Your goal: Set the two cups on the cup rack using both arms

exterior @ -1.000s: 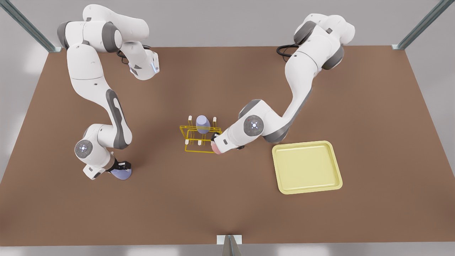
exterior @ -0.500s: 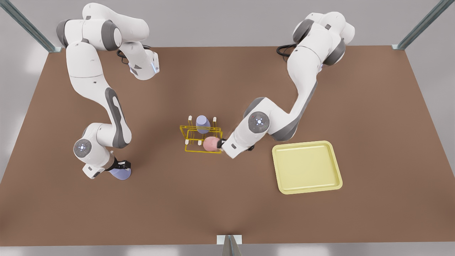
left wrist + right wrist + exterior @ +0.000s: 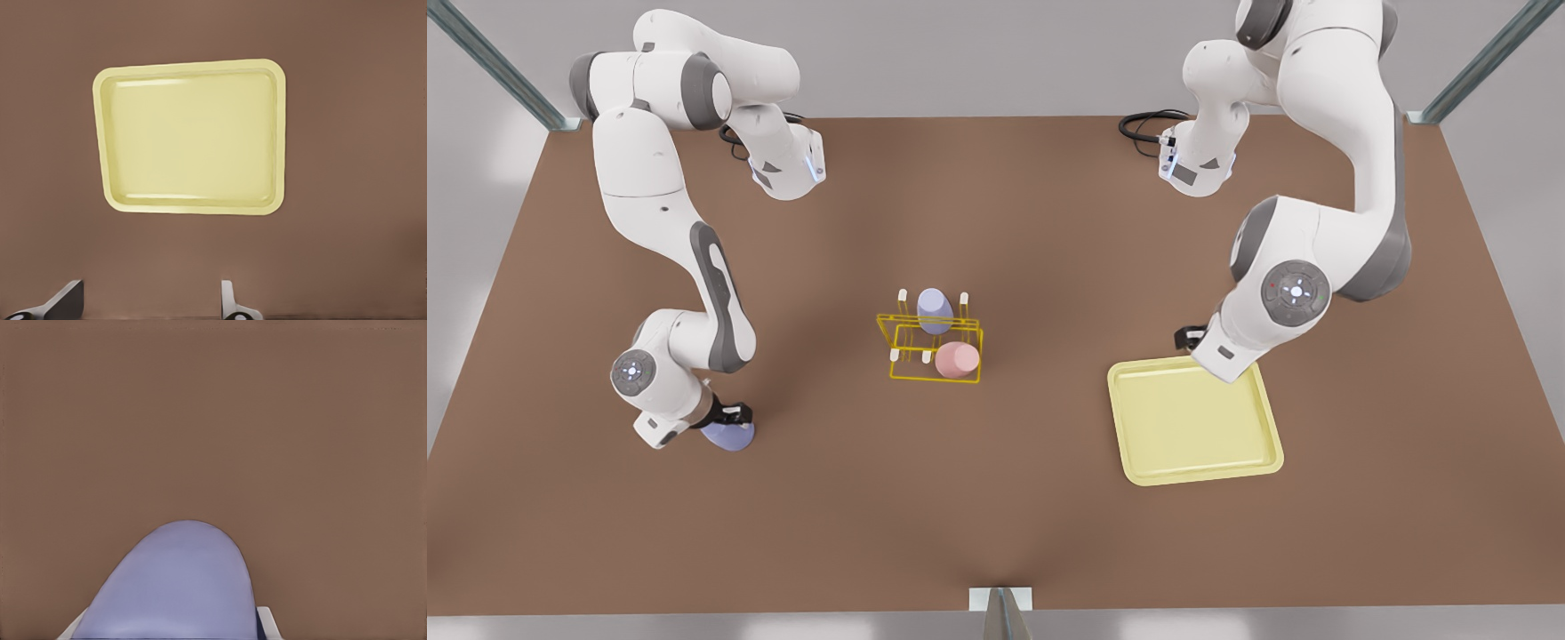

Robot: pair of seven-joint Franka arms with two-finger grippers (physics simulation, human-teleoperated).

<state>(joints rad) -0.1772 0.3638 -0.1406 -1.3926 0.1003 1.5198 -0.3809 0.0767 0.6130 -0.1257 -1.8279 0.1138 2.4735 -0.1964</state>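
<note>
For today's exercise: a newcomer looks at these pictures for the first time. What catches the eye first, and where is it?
Mid-table stands the yellow wire cup rack, carrying a salmon pink cup and a lavender cup. At the front view's left, the right hand is shut on another lavender cup. The left hand, open, hovers by the pale-yellow tray at the front view's right.

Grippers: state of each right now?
Left gripper: open, empty, above the flat pale-yellow square tray.
Right gripper: shut on the lavender-blue tapered cup, near the table's edge.
</note>
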